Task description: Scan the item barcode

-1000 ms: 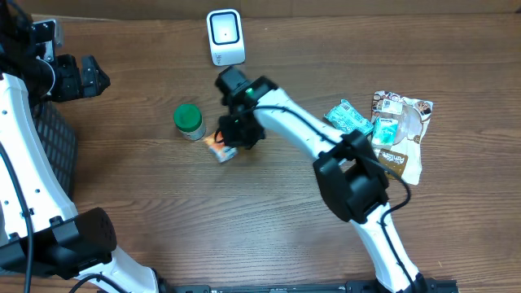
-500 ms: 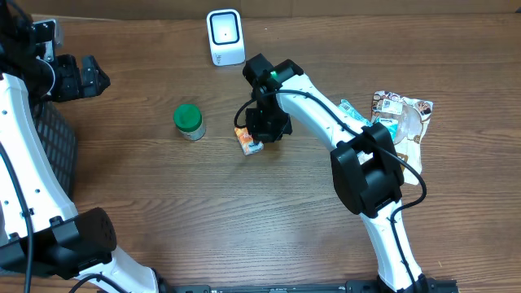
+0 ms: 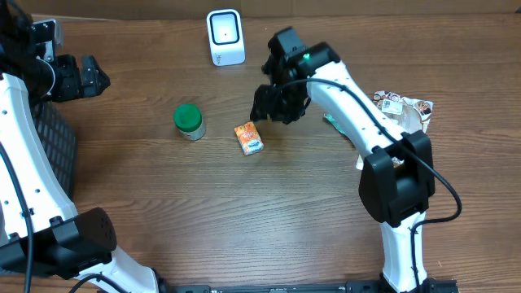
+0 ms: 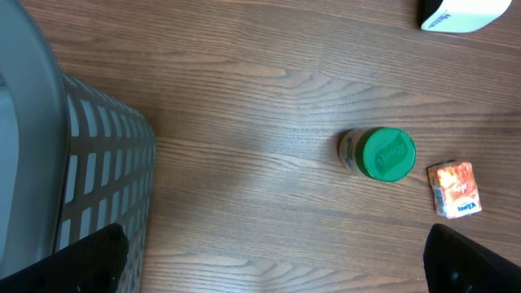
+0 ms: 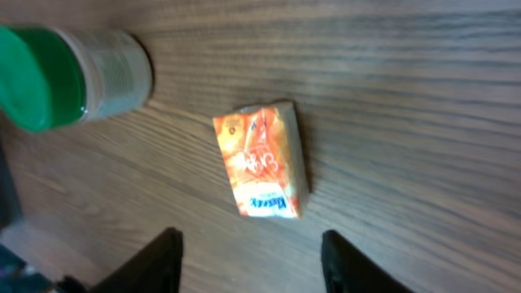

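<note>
While right hand [image 5: 252, 238] hangs released near carton [image 3: 249, 137] | jar [image 3: 189, 120] nearby | scanner [image 3: 225, 37] beyond | left hand [image 4: 281, 268] released

Carton [image 3: 248, 137] right of jar [image 3: 189, 120]

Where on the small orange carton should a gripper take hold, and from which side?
Probably across the two long edges of the orange carton, coming straight down from above. It lies flat on the table, and both edges are free, the green-lidded jar standing apart.
</note>
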Controlling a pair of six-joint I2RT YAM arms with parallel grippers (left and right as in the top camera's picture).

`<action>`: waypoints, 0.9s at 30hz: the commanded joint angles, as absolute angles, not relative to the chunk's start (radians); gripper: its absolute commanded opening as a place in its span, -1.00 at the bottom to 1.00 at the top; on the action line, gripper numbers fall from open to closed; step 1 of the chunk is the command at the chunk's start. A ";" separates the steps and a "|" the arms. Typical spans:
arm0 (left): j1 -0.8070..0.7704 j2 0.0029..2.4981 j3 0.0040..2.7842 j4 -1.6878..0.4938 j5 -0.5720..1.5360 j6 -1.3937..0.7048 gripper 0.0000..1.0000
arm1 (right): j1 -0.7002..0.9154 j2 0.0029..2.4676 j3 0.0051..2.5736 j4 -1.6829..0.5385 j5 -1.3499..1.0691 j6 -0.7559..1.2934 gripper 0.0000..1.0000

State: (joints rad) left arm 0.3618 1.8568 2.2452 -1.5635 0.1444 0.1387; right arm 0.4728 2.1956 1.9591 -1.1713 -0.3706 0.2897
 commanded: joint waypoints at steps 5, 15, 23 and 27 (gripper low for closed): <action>0.360 1.844 2.262 -1.562 0.142 0.157 0.99 | 0.449 2.188 1.694 -0.952 -0.546 0.287 -0.16; 0.360 1.844 2.262 -1.562 0.141 0.157 0.99 | 0.443 2.189 1.548 -0.781 -0.604 0.306 -0.32; 0.360 1.844 2.262 -1.562 0.141 0.157 0.99 | 0.443 2.189 1.452 -0.631 -0.603 0.367 -0.51; 0.360 1.844 2.262 -1.562 0.141 0.157 0.99 | 0.443 2.189 1.422 -0.599 -0.604 0.371 -0.92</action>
